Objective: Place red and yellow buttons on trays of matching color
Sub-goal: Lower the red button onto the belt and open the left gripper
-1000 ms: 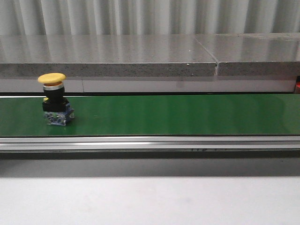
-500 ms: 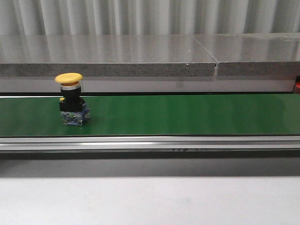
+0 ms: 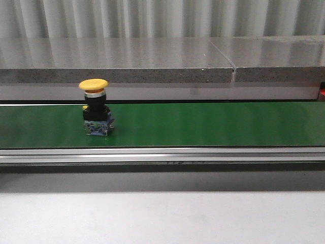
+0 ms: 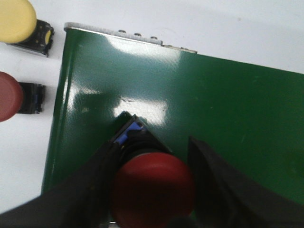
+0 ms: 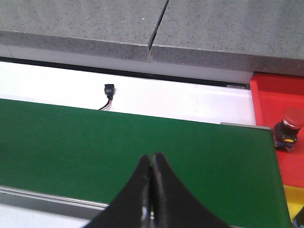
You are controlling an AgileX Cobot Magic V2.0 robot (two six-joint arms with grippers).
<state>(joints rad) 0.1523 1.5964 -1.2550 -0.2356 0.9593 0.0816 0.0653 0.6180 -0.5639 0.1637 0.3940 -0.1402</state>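
Yellow mushroom-cap push button on a black-and-blue switch body stands upright on the green conveyor belt. Over the last second it has ridden steadily rightward along the belt, from near the left edge of the front view to a spot still left of centre. So the belt is running and carrying it toward the right arm's end; no gripper shows in the front view.

Left end, left wrist view: left gripper has its fingers spread around a red mushroom-cap button standing on the belt near its end. Fingers flank the cap closely; whether they press it or have just let go, I cannot tell. Beside the belt end on the white table, a spare yellow-capped button and a spare red-capped button lie waiting.

Right end, right wrist view: right gripper hangs over the belt, fingers pressed together, holding nothing. Beyond the belt end sits the red plastic tray with one red-capped button already in it; a strip of yellow tray shows beside it.

Judgement: the right arm should open and be ready for the yellow button's arrival.
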